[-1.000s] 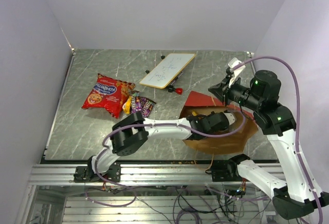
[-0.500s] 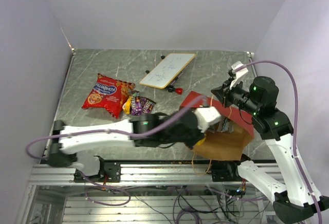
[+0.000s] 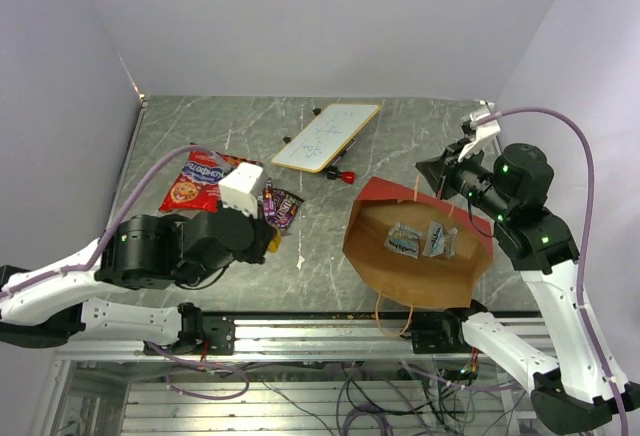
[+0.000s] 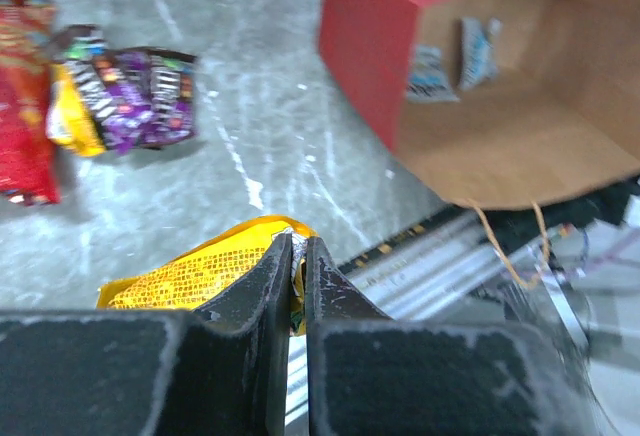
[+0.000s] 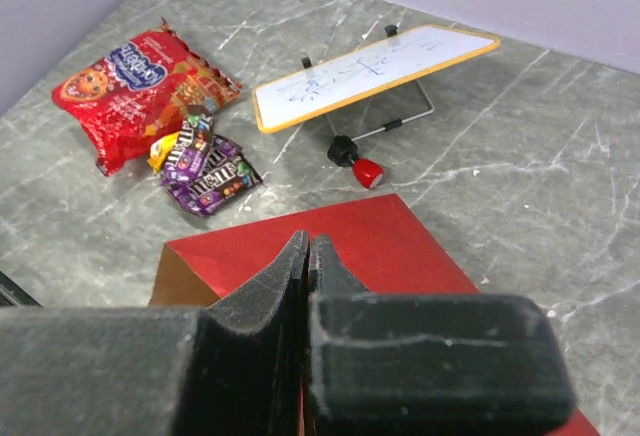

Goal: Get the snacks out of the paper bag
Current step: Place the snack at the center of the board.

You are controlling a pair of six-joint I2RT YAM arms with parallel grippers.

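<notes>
Paper bag (image 3: 420, 276) sat at right of table (image 3: 310, 246) w/ 2 small packets (image 3: 405, 241) inside. Chip bag (image 3: 195, 181) lay far left, candy packets (image 3: 282, 206) just right of it. Board (image 3: 327, 136) behind, mid-table; marker (image 3: 342, 175) just in front. Another packet (image 4: 190, 276) in left gripper (image 4: 297, 248), high above table

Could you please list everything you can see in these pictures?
paper bag: one, red outside, brown inside, table's right, mouth open.
blue packets: two, light blue, inside the paper bag.
chip bag: one, red, table's left.
candy pile: at least three, brown, purple, yellow, beside the chip bag.
yellow packet: one, yellow, pinched in the left claw.
whiteboard: one, white, yellow-edged, far middle.
marker: one, red and black, by the whiteboard.
left claw: shut on the yellow packet.
right claw: shut, over the paper bag's red side.
</notes>
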